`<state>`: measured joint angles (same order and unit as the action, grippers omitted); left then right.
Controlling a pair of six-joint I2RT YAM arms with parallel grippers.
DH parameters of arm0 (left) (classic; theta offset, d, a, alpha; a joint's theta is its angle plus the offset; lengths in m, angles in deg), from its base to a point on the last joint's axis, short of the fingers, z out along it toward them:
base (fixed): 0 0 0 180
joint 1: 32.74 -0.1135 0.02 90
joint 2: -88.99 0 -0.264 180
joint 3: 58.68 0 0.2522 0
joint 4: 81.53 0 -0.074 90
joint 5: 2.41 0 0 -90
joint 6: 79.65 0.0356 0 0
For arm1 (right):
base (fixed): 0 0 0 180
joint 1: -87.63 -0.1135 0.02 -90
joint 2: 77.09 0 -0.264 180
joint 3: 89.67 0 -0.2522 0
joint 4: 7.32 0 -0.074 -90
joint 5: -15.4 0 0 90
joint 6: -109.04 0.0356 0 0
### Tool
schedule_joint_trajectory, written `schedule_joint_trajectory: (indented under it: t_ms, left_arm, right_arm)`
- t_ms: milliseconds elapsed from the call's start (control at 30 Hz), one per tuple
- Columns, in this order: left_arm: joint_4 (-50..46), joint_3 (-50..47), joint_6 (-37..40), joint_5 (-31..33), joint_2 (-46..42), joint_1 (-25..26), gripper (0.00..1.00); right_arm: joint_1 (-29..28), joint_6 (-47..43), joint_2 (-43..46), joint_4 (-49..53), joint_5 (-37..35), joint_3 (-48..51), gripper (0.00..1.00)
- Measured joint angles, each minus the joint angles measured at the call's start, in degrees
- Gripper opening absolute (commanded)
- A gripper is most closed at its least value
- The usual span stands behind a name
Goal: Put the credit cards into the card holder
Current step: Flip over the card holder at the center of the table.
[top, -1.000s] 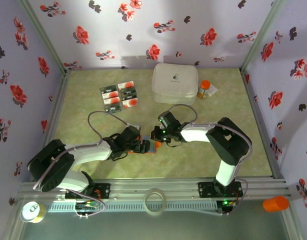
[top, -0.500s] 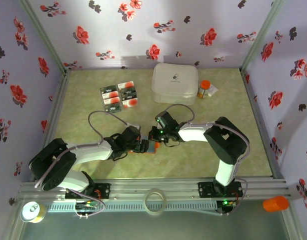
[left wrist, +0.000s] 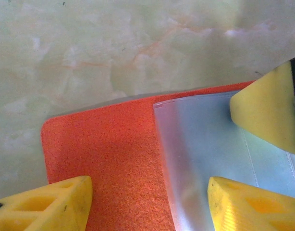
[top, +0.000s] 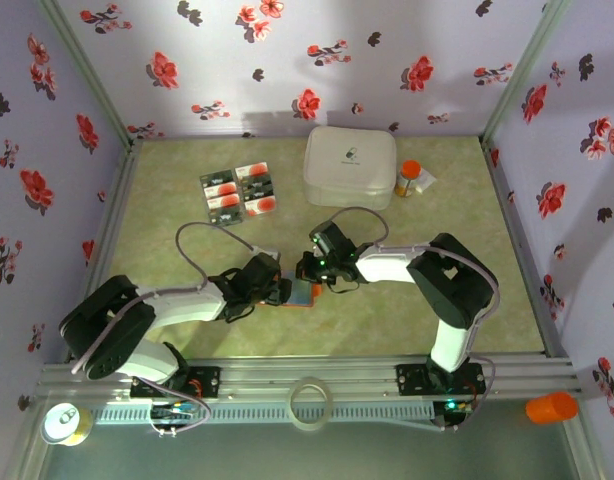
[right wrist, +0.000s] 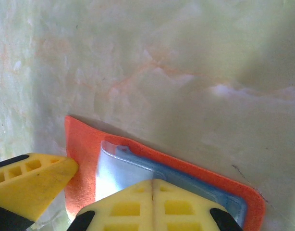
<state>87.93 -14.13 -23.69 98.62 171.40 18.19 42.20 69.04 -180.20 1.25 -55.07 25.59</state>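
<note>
The card holder lies open on the table between the two arms, orange felt with a clear plastic pocket inside. My left gripper hovers just over it, jaws apart, one finger over the orange flap and the other over the pocket. My right gripper is shut, with its joined tips resting on the clear pocket. One right finger shows at the edge of the left wrist view. The credit cards, black and white with red blotches, lie in a group at the back left, away from both grippers.
A big white rounded box stands at the back, with an orange-capped pill bottle to its right. On the front rail sit a tape ring, a tin and an orange cup. Floral walls enclose the table.
My left gripper's jaws have narrowed over the card holder. My right gripper has shifted slightly to the left. The right gripper stays shut.
</note>
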Motion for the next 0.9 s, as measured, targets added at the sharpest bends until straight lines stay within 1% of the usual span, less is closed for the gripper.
schedule_joint_trajectory:
  t_ms: [200, 333, 433, 567, 700, 900]
  left_arm:
    - [1.25, -0.17, 0.00, -0.09, 0.31, 0.42, 0.59]
    - [1.62, -0.20, 0.00, -0.07, 0.48, 0.44, 0.59]
    - [1.84, -0.20, 0.00, -0.09, 0.52, 0.44, 0.59]
    - [1.92, -0.20, 0.00, -0.09, 0.59, 0.46, 0.59]
    - [1.92, -0.20, 0.00, -0.09, 0.59, 0.46, 0.59]
    - [1.95, -0.20, 0.00, -0.07, 0.59, 0.46, 0.60]
  right_arm:
    - [0.00, 0.13, 1.84, 1.70, -0.55, -0.20, 0.36]
    - [0.00, 0.07, 2.80, 2.12, -1.29, -0.20, 0.43]
    - [0.00, 0.15, 2.82, 2.14, -1.51, -0.20, 0.45]
    - [0.00, 0.17, 2.82, 2.12, -1.51, -0.20, 0.46]
    - [0.00, 0.76, 2.71, 1.84, -1.03, -0.20, 0.43]
    - [0.02, 2.95, 0.74, -1.70, 1.77, -0.22, 0.36]
